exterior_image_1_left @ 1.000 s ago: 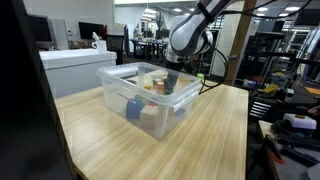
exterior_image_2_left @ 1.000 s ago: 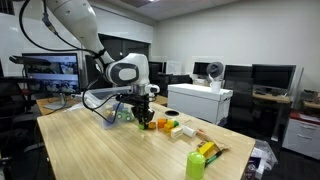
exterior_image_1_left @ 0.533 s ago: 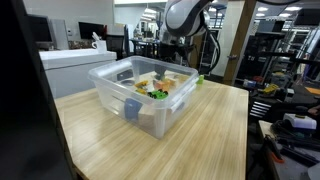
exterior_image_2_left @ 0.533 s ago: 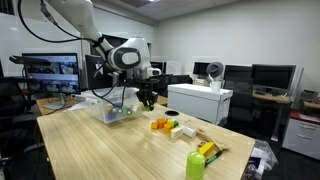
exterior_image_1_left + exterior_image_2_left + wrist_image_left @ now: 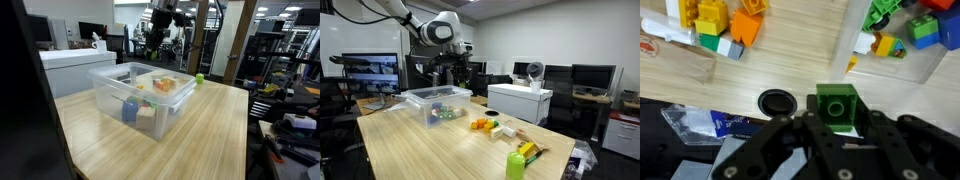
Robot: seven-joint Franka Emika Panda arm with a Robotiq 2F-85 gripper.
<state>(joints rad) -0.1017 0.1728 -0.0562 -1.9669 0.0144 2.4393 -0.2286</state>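
While above the table (image 5: 790,72), the fingers (image 5: 811,128) (narrowly parted) pinch a green block (image 5: 837,106).

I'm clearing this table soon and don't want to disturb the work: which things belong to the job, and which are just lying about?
In the job: the gripper, shut on a green block; the clear bin with blocks inside; likely the loose blocks beside it.
Lying about: a green cup; a white cabinet; monitors.

Quick head count:
one clear bin (image 5: 418,110), one green brick (image 5: 837,105) in the gripper, one green cup (image 5: 515,166), one wooden table (image 5: 410,150).
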